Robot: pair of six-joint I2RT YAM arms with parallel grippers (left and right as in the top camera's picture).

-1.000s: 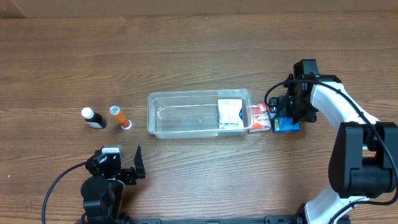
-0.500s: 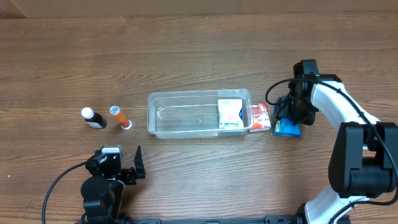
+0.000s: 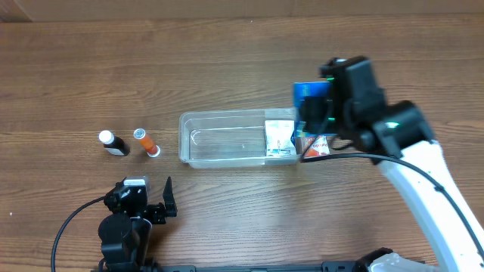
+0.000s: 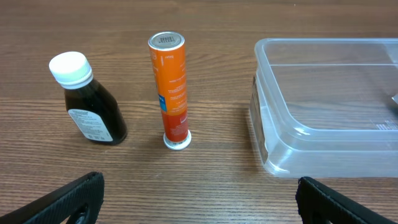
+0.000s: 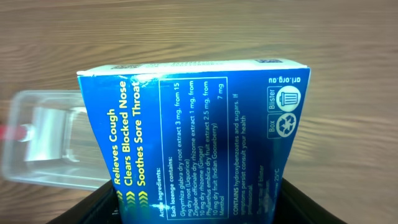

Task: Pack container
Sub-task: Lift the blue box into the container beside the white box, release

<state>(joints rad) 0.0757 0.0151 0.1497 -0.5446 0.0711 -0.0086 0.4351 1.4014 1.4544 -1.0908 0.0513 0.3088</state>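
Change noted: the blue box point(image 3: 311, 94) no longer lies on the bench point(image 3: 227, 60) to the right of the red-and-white packet point(image 3: 318, 145). It has been raised and carried left, and the right arm has swung in with it.

Left pincer point(image 4: 205, 208): low at the near edge of the bench, fingers spread wide, holding nothing.

Dark bottle point(image 4: 87, 99): upright, white cap on, standing on the bench well left of the container.

Orange tube point(image 4: 171, 87): upright just right of the bottle, not touching it, between bottle and container.

Container point(image 3: 185, 140): the clear tub sits on the bench at centre, long side running left to right. Its left and middle portions are bare.

White box point(image 3: 280, 138): lies flat inside the container at the right end.

Red-and-white packet: on the bench, just outside the container's right end wall. Whether it touches the wall cannot be told.

Right pincer point(image 3: 318, 113): closed on the blue box, which fills the right wrist view with the container's end visible behind it. The box hangs over the container's right end, near the far rim, clear of the bench.

Progress, as judged: one item packed, a second in the air and not yet placed. The packet, tube and bottle remain outside, so the task is under halfway. Free floor space lies left of the white box.
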